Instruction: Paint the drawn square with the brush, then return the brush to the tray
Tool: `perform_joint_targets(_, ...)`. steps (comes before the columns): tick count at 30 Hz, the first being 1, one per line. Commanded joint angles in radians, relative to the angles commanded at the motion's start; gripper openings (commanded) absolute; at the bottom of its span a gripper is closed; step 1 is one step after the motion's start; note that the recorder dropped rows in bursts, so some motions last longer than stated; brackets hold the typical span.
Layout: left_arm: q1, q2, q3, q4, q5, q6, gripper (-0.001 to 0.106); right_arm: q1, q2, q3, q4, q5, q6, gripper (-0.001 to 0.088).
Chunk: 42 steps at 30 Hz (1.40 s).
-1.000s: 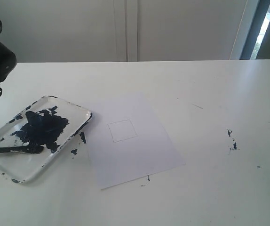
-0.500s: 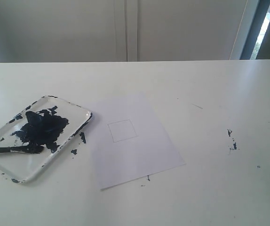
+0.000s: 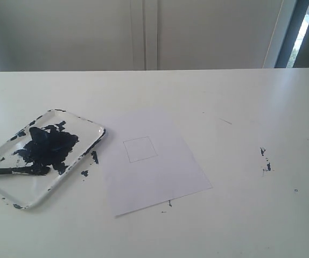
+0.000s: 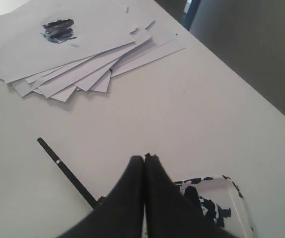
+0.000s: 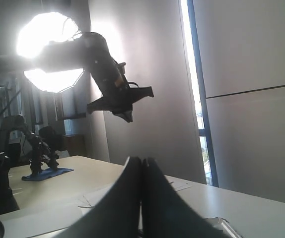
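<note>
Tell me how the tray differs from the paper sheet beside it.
The tray is smeared with dark blue paint; the paper sheet is clean but for a thin outlined square. The tray has a raised rim and rounded corners; the sheet lies flat with sharp corners. Both are white rectangles on the table.

The brush point(image 3: 12, 171) rests tip-first in the tray point(image 3: 33, 188) at my left; just right lies the paper sheet point(image 3: 154, 180), bearing the drawn square point(image 3: 140, 149).
</note>
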Motion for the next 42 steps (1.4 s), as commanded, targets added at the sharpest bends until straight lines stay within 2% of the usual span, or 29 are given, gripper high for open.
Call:
perform_joint_targets(9,-0.036,-0.231,0.238,-0.015,0.000,-0.005,0.005,0.000,0.000,0.000,0.000,0.000,0.000,0.0000)
perform_joint_targets(11,-0.036,-0.272,0.304,-0.024,0.000,-0.050,0.005,0.000,0.000,0.000,0.000,0.000,0.000,0.0000)
perform_joint_targets(16,-0.036,-0.328,0.469,-0.052,0.000,-0.124,0.005,0.000,0.000,0.000,0.000,0.000,0.000,0.0000)
perform_joint_targets(23,-0.036,-0.396,0.708,-0.058,-0.008,-0.134,0.005,0.000,0.000,0.000,0.000,0.000,0.000,0.0000)
perform_joint_targets(29,-0.036,-0.481,0.860,-0.016,-0.226,-0.166,0.005,0.000,0.000,0.000,0.000,0.000,0.000,0.0000)
perform_joint_targets(36,-0.036,-0.580,0.990,-0.018,-0.418,-0.164,0.005,0.000,0.000,0.000,0.000,0.000,0.000,0.0000)
perform_joint_targets(42,-0.036,-0.684,1.074,-0.015,-0.529,-0.119,0.005,0.000,0.000,0.000,0.000,0.000,0.000,0.0000)
